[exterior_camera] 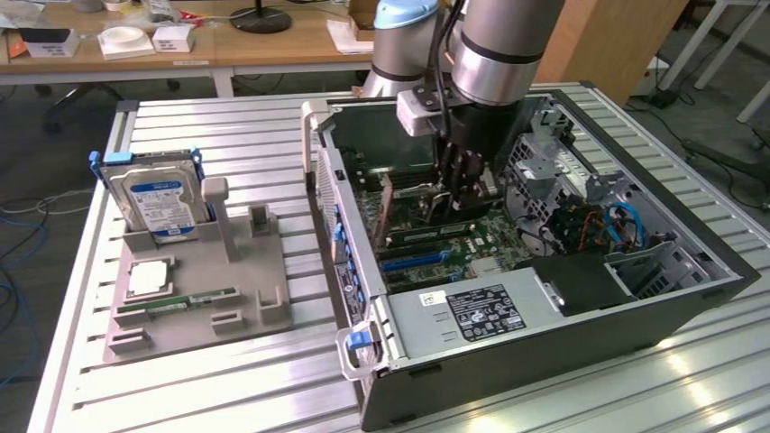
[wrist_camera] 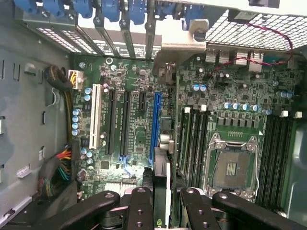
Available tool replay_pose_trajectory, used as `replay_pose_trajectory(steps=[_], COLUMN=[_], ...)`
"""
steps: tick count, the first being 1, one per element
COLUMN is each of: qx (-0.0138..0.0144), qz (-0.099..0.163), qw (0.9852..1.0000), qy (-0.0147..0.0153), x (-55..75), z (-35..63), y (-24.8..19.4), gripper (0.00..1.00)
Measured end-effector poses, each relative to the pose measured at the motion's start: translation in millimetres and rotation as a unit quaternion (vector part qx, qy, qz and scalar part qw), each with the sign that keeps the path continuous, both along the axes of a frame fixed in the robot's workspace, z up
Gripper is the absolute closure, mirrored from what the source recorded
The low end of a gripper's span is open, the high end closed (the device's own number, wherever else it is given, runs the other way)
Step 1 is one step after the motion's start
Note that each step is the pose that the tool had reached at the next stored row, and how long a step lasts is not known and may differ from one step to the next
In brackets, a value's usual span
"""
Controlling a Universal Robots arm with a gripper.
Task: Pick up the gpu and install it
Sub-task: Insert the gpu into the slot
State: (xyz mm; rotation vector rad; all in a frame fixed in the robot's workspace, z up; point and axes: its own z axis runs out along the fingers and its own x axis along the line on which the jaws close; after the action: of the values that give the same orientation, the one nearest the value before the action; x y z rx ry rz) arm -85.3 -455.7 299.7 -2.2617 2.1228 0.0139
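Gripper (wrist_camera: pixel 163 201) is down inside the case (exterior_camera: pixel 529 361), closed on the gpu (wrist_camera: pixel 162 167). Fingers (wrist_camera: pixel 140 206) sit on either side of the card, touching it.
gpu is held on edge and seen edge-on from the wrist. It runs from between the fingers toward the rear slot openings.
It sits right along the blue slot (wrist_camera: pixel 156 120), over the slot's near end. Can't tell whether the edge connector is in the slot or just above it.
The black slots and the white slot (wrist_camera: pixel 96 115) beside it are empty.
CPU socket (wrist_camera: pixel 232 167) is empty, with RAM slots (wrist_camera: pixel 194 139) between it and the gpu. All of these are on the green motherboard (wrist_camera: pixel 240 81).
Blue latches (wrist_camera: pixel 120 9) line the case rear, past the slot ends.

Exterior view: the arm (exterior_camera: pixel 499 54) comes straight down into the open case. The case lies on its side on the slatted table (exterior_camera: pixel 216 126).
The PSU (exterior_camera: pixel 481 316) is at the near end of the case.
A grey fixture (exterior_camera: pixel 252 271) sits on the exterior view's left, well apart from the case. It holds a hard drive (exterior_camera: pixel 157 198) upright, a CPU (exterior_camera: pixel 147 278) lying flat and a RAM stick (exterior_camera: pixel 193 299) lying flat.
A wooden desk (exterior_camera: pixel 241 45) with boxes stands behind the table.
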Motion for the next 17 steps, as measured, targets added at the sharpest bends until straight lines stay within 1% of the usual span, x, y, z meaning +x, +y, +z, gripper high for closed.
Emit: replay_pose_trajectory(steps=[5,9,10,11,12,15,16,17], qx=[-0.0001,-0.0001,0.0,-0.0003,-0.0005,-0.0004,-0.0004,-0.0003], qz=[-0.002,-0.002,-0.002,-0.002,-0.002,-0.002,-0.002,-0.002], qw=[1.0,1.0,1.0,1.0,1.0,0.9998,0.9997,0.9997], qy=[-0.0004,-0.0004,-0.001,-0.0029,-0.0063,-0.0213,-0.0241,-0.0253], x=[-5.6,-6.0,-6.0,-6.1,-6.3,-9.3,-11.4,-13.7], z=[-5.2,-7.7,-9.1,-10.1,-10.6,-12.0,-12.9,-14.2], y=[-1.7,-7.1,-7.3,-7.3,-7.3,-7.3,-7.3,-7.3], gripper=[0.73,0.73,0.73,0.73,0.73,0.73,0.73,0.73])
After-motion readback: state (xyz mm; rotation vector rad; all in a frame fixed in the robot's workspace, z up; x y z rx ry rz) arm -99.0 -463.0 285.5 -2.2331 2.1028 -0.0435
